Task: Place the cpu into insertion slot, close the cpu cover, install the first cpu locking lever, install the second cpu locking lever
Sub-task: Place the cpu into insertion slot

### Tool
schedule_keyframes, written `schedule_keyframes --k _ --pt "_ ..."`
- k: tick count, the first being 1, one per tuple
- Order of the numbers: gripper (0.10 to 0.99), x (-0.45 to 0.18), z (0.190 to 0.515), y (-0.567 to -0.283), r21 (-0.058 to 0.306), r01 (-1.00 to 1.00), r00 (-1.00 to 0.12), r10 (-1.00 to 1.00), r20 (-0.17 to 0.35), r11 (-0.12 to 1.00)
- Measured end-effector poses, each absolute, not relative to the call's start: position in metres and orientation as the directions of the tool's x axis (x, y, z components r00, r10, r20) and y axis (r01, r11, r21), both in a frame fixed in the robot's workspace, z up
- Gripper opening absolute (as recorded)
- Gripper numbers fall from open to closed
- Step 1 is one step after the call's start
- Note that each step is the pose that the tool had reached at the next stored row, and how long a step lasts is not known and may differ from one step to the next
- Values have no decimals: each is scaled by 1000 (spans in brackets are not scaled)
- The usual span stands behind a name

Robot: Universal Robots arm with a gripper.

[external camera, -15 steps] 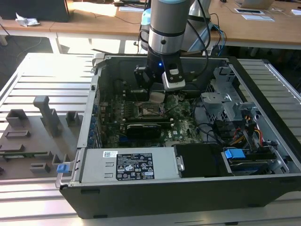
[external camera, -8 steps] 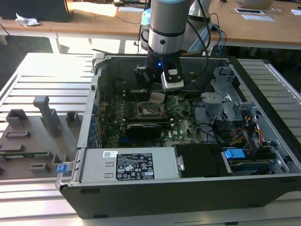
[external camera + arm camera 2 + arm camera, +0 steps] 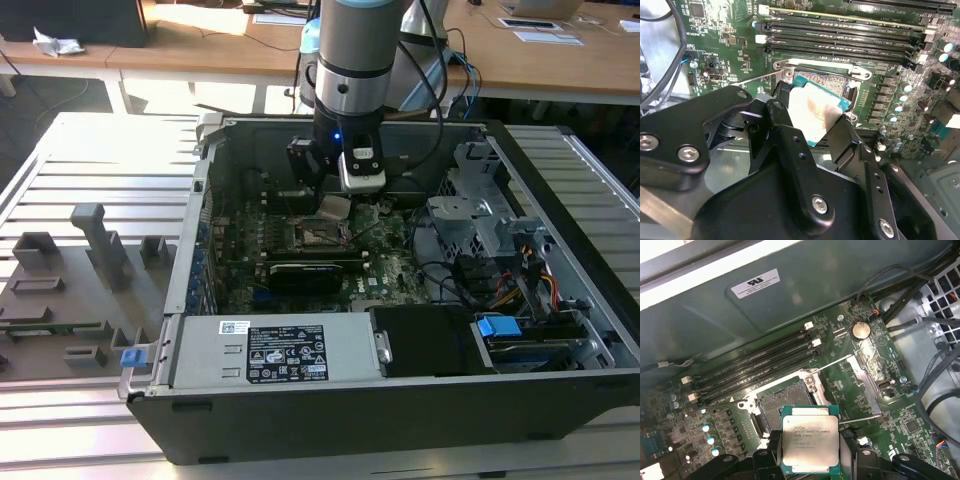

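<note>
My gripper (image 3: 810, 446) is shut on the cpu (image 3: 810, 440), a flat square chip with a silvery top, gripped on two opposite edges by the black fingers (image 3: 771, 450). In both wrist views the chip hangs slightly tilted just above the motherboard, partly over one side of the insertion slot (image 3: 782, 402), whose dark pin grid lies bare. The cpu cover (image 3: 863, 377) appears swung open beside the slot, with thin wire levers (image 3: 835, 362) raised. In the exterior view the gripper (image 3: 335, 207) holds the cpu (image 3: 333, 208) inside the open computer case, just above the slot (image 3: 318, 236).
Long black memory slots (image 3: 755, 365) run beside the socket. A black card (image 3: 305, 272) and the power supply (image 3: 280, 350) lie nearer the case front. Cables and a drive cage (image 3: 480, 225) crowd the exterior view's right. A grey fixture tray (image 3: 70, 280) sits outside the case.
</note>
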State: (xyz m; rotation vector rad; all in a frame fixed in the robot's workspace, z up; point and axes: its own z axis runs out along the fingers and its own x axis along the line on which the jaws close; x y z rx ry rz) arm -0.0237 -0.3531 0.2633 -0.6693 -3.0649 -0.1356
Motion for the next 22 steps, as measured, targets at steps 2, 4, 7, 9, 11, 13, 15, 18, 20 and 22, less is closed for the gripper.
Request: schedule_keyframes --k 2,4,7,9,11,13,15,18,20,22 --pt "545 -24 263 -353 84 432 -902 432 20 898" --pt "545 -24 263 -353 84 454 -891 454 20 887" --pt "545 -24 263 -353 84 483 -876 483 20 872" --pt "545 -24 263 -353 84 497 -867 497 20 864" --pt "545 -24 263 -353 84 520 -854 520 20 850" --pt "545 -24 263 -353 84 542 -840 542 20 836" --pt "545 -24 263 -353 84 571 -820 572 20 817" --pt "545 -24 263 -353 84 600 -800 600 20 796" --pt "545 -24 263 -353 84 622 -782 623 20 779" --pt "545 -24 263 -353 84 646 -762 647 20 759"
